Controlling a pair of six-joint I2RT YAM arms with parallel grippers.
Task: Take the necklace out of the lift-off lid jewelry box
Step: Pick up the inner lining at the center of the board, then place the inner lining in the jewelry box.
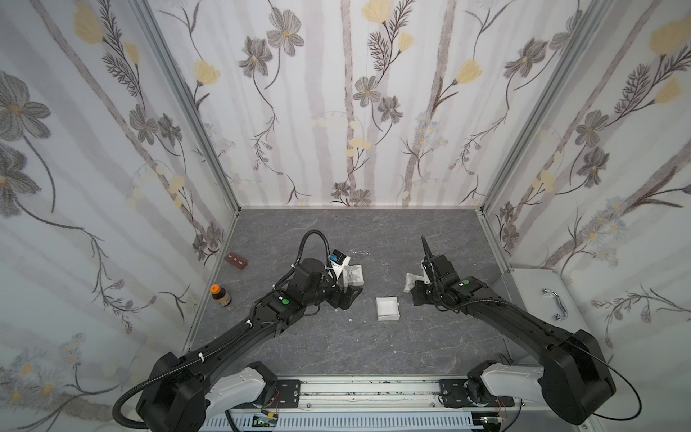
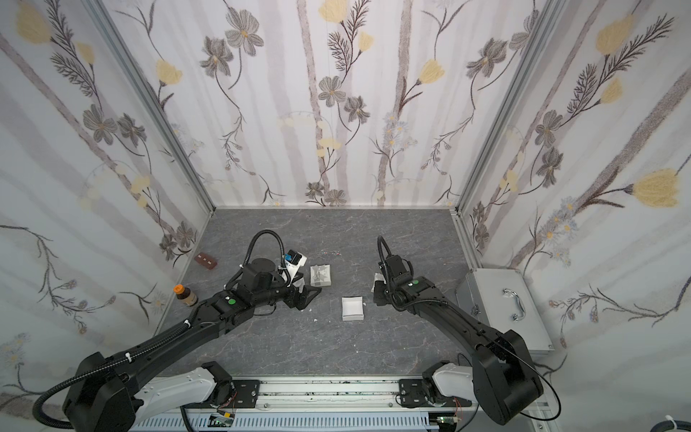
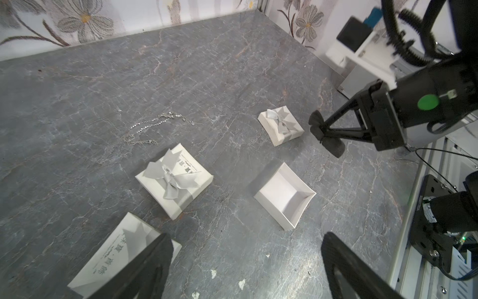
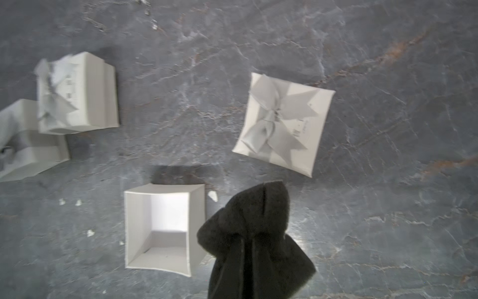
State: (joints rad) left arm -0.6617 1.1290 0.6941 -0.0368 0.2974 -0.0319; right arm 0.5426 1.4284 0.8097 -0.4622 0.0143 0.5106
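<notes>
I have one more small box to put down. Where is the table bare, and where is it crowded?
Bare: the strip between the necklace and the back wall, and the front, between the open box and the rail. Crowded: the middle, with the closed bow box, the bow lid, the left gripper and the right gripper.

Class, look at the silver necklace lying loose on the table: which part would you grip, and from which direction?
Probably from straight above, pinching where the necklace bunches its strands together. It lies flat and thin on the table, so a sideways approach finds no edge; jaws should close across it.
</notes>
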